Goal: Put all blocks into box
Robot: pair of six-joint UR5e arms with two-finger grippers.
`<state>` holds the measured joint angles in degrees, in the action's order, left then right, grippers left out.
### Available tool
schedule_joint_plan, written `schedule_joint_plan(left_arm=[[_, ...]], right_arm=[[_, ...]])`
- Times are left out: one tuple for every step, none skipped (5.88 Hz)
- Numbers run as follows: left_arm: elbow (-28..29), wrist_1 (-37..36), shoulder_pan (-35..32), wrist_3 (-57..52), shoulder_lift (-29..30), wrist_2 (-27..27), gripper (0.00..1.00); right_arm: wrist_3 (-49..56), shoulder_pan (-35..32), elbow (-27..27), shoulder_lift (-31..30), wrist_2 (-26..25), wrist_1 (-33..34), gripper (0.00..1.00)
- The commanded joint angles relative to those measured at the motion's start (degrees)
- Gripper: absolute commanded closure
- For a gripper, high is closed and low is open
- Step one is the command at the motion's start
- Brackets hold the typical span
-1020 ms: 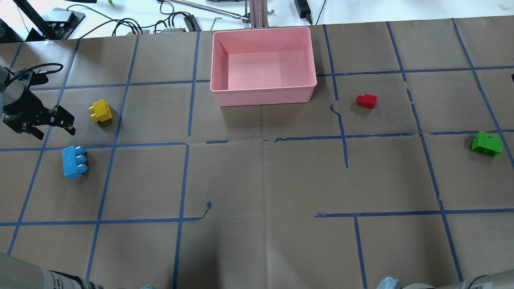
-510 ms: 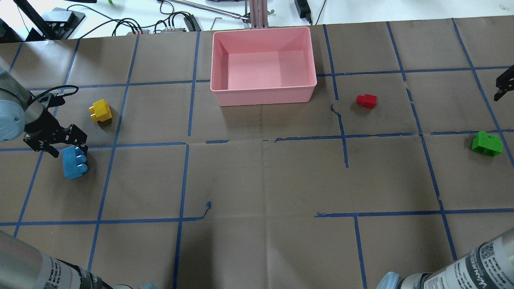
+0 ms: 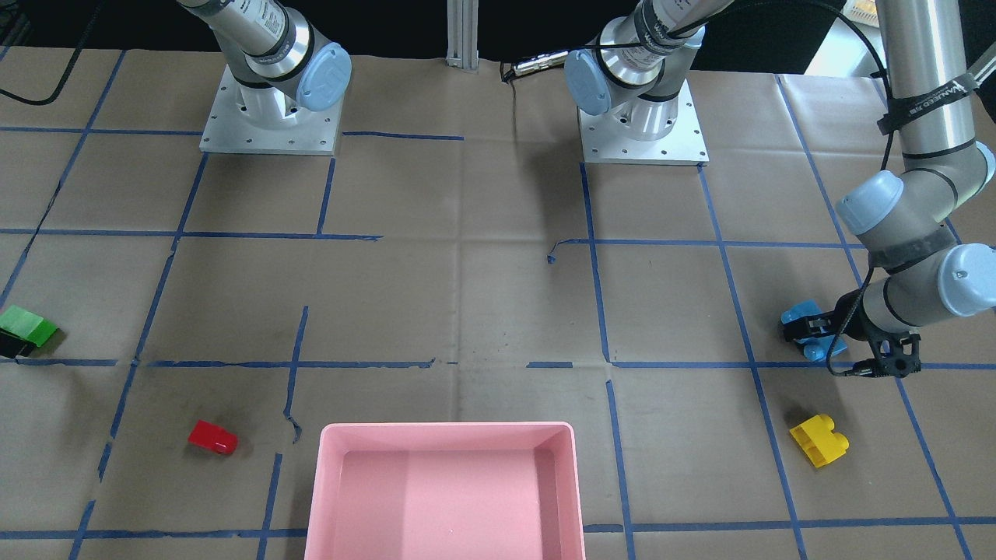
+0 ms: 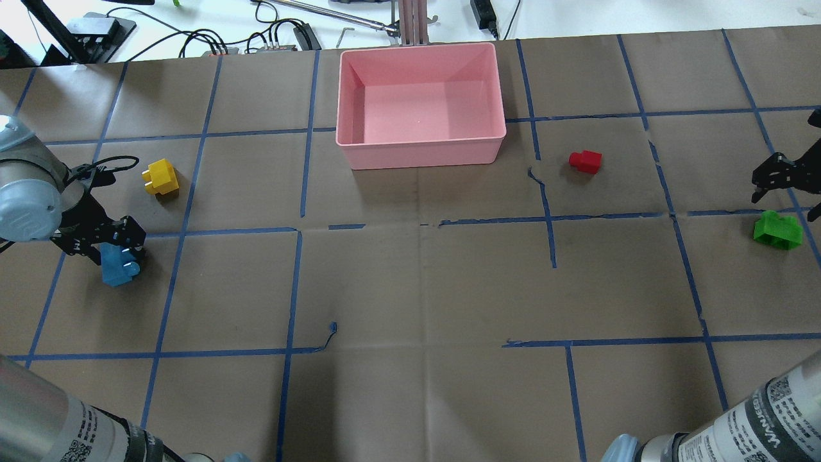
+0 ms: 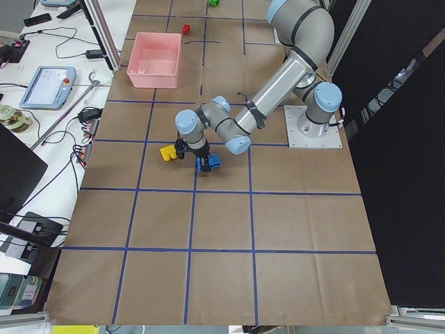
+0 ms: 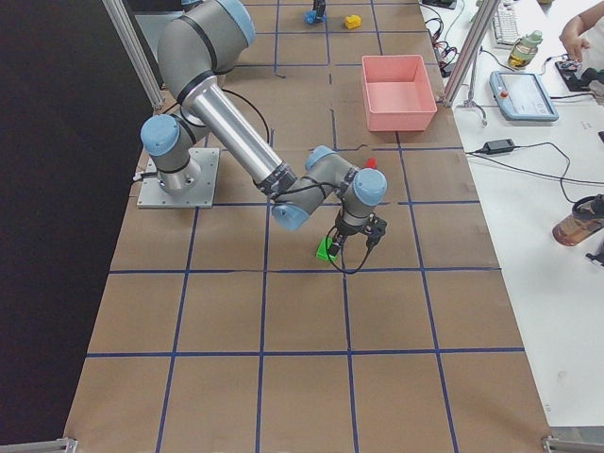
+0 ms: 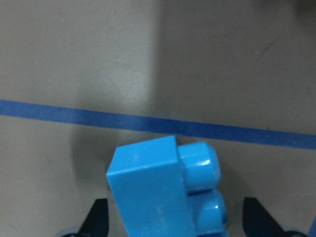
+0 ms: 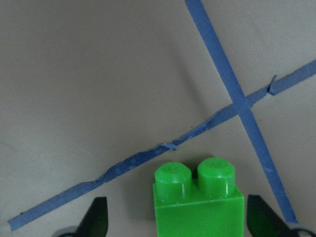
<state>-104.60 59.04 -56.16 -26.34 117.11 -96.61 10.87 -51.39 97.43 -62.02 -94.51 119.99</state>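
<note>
While all four blocks lay on the bench, nothing had yet been put into the pink box at its far edge. The jaws of the left arm were held apart astride the blue block, which lay on its side near the bench's left end. The jaws of the right arm were likewise spread either side of the green block near the right end. The yellow block and the small red block lay apart from both arms.

A slip was judged likely at the blue block, since one jaw would be pressed against its rounded studs. Its near end was cut off in the wrist view. The jaw tips were seen only as dark corners, and their height above the bench could not be told.
</note>
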Motion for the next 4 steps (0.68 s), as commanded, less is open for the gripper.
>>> schedule_joint_plan(left_arm=[[0.27, -0.15, 0.0, 0.06, -0.13, 0.2, 0.95], [0.88, -0.06, 0.0, -0.02, -0.74, 0.55, 1.0], [1.5, 0.46, -0.52, 0.06, -1.62, 1.85, 1.0], [1.85, 1.51, -1.66, 0.32, -3.19, 5.87, 1.0]], right_arm=[[3.71, 0.84, 3.29, 0.05, -0.86, 5.42, 0.01], [3.99, 1.11, 3.64, 0.14, -0.94, 5.43, 0.01], [3.99, 1.12, 3.55, 0.75, -1.9, 5.51, 0.02], [3.29, 1.12, 3.47, 1.02, -2.52, 5.43, 0.24]])
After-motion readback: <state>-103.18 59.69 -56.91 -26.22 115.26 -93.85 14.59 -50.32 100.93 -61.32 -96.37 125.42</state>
